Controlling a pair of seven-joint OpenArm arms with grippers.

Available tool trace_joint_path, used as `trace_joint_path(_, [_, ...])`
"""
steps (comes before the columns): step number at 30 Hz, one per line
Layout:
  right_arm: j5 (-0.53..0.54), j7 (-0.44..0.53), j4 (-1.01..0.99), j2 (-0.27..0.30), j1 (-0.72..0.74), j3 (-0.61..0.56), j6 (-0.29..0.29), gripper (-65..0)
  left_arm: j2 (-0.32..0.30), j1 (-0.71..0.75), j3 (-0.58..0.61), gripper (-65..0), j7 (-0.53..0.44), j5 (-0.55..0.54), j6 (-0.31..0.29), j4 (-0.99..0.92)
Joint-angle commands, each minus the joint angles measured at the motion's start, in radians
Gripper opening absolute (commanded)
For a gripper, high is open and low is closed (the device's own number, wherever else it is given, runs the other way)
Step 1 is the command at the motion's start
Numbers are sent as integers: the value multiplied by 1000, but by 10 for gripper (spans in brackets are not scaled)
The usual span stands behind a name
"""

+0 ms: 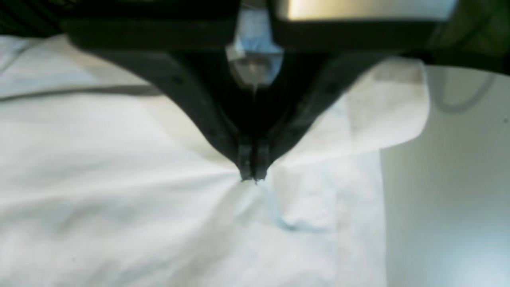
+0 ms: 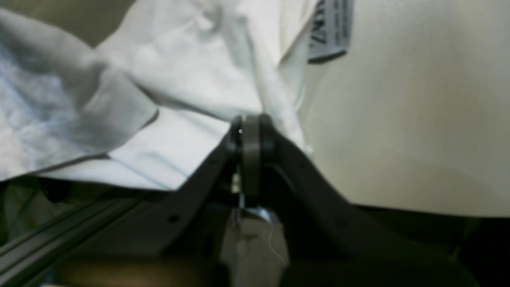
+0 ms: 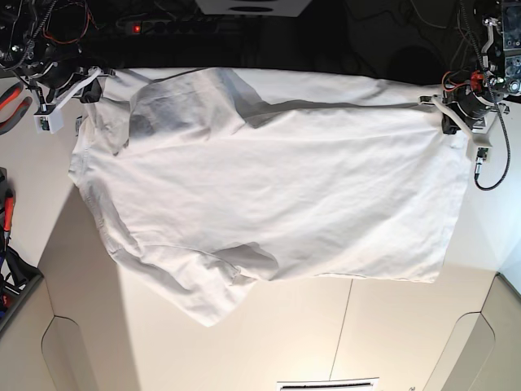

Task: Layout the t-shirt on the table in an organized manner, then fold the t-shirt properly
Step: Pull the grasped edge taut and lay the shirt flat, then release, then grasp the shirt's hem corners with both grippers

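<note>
The t-shirt (image 3: 285, 187) lies wide across the worktop (image 3: 187, 358), with its long far side near the edge between the two arms, and a loose part of the cloth hangs toward the near side like a pointed flap. The left gripper (image 1: 253, 175) has its fingers closed together, and they pinch the cloth near one end of the shirt. The right gripper (image 2: 251, 123) is also closed, at the opposite end, with its tips on the bunched border close to the printed label (image 2: 328, 30); it seems to have this border, but how much fabric is inside I cannot tell. I think the two ends are taken so that the cloth between can be pulled straight before any folding. The upper layer is rumpled beside the right gripper, so uneven pulling could make the crease crooked. Probably this is still the laying-out step.
</note>
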Motion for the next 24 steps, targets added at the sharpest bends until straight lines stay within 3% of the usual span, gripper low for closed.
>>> trace_joint_path(1, [-7,6,19,12,-3,22,-5,-650,-16,12,-21,-650,29,26,23,-3])
trace_joint_path(3, [-3,18,32,12,-3,48,-5,-650,-16,8,-35,-650,20,2,3,-2])
trace_joint_path(9, [57,19,105,12,-3,108,-5,-650,-15,-42,-42,-650,27,-142,-132,-2])
trace_joint_path(12, [76,19,159,11,-3,124,-6,-650,-15,-76,-42,-487,46,-208,-206,-2])
trace_joint_path(13, [76,20,182,12,-2,128,-5,-609,-15,-86,-42,-435,46,-223,-220,-2])
trace_joint_path(15, [75,26,231,12,6,135,-5,-494,-15,-103,-42,-383,48,-240,-225,-2])
trace_joint_path(17, [75,46,275,12,32,140,-5,-431,-15,-119,-42,-382,48,-253,-225,-1])
trace_joint_path(21, [67,69,315,11,147,141,-5,-428,-15,-150,-42,-382,48,-255,-225,-1])
trace_joint_path(24, [-3,85,307,11,266,141,-6,-428,-15,-175,-42,-382,48,-254,-226,-1])
